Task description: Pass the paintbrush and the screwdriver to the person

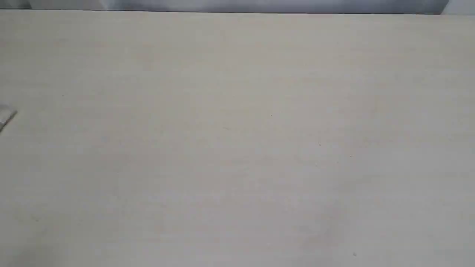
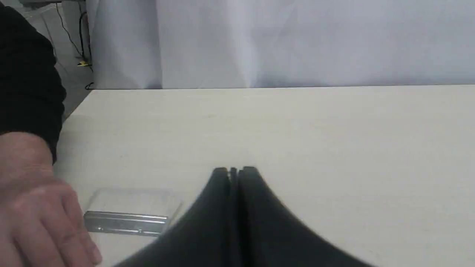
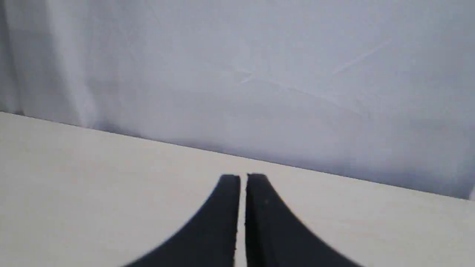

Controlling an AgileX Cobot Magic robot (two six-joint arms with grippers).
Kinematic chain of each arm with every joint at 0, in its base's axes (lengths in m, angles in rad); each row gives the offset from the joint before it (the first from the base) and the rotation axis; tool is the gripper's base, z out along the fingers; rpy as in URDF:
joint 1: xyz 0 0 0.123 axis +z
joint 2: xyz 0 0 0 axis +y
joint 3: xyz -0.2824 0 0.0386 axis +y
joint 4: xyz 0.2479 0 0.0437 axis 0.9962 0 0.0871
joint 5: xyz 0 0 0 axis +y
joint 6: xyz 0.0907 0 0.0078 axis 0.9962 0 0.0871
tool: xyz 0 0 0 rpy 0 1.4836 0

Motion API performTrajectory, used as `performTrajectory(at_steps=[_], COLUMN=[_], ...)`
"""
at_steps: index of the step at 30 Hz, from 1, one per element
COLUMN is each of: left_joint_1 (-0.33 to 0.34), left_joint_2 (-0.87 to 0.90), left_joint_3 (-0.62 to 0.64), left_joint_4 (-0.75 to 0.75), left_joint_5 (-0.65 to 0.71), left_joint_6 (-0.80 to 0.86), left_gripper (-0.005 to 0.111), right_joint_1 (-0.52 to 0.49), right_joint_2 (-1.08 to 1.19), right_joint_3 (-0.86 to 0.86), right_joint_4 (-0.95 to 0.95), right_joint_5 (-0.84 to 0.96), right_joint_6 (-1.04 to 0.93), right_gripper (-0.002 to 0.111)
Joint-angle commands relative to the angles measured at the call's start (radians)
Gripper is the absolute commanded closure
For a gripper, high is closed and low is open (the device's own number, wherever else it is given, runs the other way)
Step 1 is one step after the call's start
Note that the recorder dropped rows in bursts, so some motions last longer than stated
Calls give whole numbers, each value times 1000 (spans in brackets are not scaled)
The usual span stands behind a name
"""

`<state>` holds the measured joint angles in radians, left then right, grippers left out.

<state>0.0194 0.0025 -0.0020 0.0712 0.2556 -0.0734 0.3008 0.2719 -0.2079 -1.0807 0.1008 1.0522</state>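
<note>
The paintbrush [image 2: 126, 221] lies flat on the table, showing its silver ferrule and pale bristles; its handle is hidden under the person's hand [image 2: 33, 211], which has a dark sleeve. A blurred silvery bit of the paintbrush [image 1: 6, 116] pokes in at the exterior view's left edge. My left gripper [image 2: 234, 170] is shut and empty, well above the table, a short way beside the brush and apart from it. My right gripper [image 3: 243, 176] is shut with only a hairline gap and holds nothing. The screwdriver is out of view. Neither gripper shows in the exterior view.
The pale table [image 1: 237, 148] ends at a far edge against a grey-white curtain [image 3: 259, 74]. Beyond the table's corner in the left wrist view, cables [image 2: 79, 44] trail on the floor.
</note>
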Motion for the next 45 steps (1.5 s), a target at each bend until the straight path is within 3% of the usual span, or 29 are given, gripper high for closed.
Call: performTrajectory(at_steps=[1,11,17,29,45], left_joint_1=[-8,-8,-8,-8,-8], left_joint_2=[-2,-2,-2,-2,-2], left_joint_3=[2,2,2,2,2], left_joint_4=[-4,0,-2,-2,-4], left_joint_5=[-6,-8,-6,-6,-6], left_joint_6=[-2,-2,-2,-2,-2], left_gripper=[107,107,107,107,107], right_joint_1=[-8,-30,-134,-382,-380], right_joint_2=[-36,-69,-76,-76,-132], right_joint_3=[24,101,146,208,208], right_joint_4=[-5,-9,-9,-9,4], right_joint_5=[71,84,54,-181,-188], right_joint_6=[-14,-24,-24,-13,-39], right_gripper=[104,104,104,104,104])
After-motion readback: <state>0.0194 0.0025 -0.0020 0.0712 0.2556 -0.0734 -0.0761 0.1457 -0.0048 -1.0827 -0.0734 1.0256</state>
